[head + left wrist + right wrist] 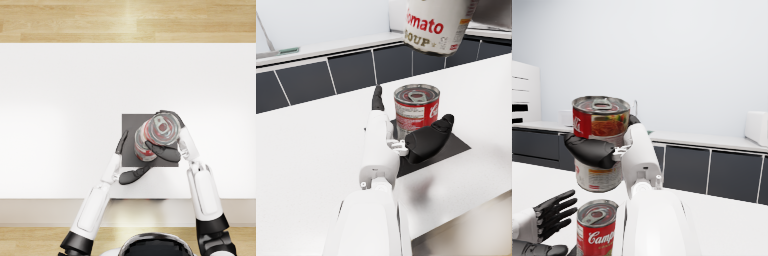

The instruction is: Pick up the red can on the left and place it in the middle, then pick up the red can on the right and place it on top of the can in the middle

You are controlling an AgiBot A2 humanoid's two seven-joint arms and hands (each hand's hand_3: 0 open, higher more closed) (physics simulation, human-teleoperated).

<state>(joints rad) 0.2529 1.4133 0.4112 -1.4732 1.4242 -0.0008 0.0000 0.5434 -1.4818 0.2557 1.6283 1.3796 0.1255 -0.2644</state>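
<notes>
A red soup can (141, 150) stands upright on the dark square mat (130, 122) in the middle of the white table. My left hand (128, 161) lies open beside it, thumb and fingers spread on either side and clear of it, as the left wrist view shows around this can (416, 110). My right hand (169, 150) grips a second red can (162, 128) by its side and holds it in the air above the first, slightly offset to the right. In the right wrist view the held can (601, 142) hangs clearly above the lower can (596, 227), with a gap between them.
The white table (60, 100) stretches wide to the left, right and back of the mat; its front edge runs just behind my forearms. A counter with dark cabinet fronts (306, 80) stands beyond the table.
</notes>
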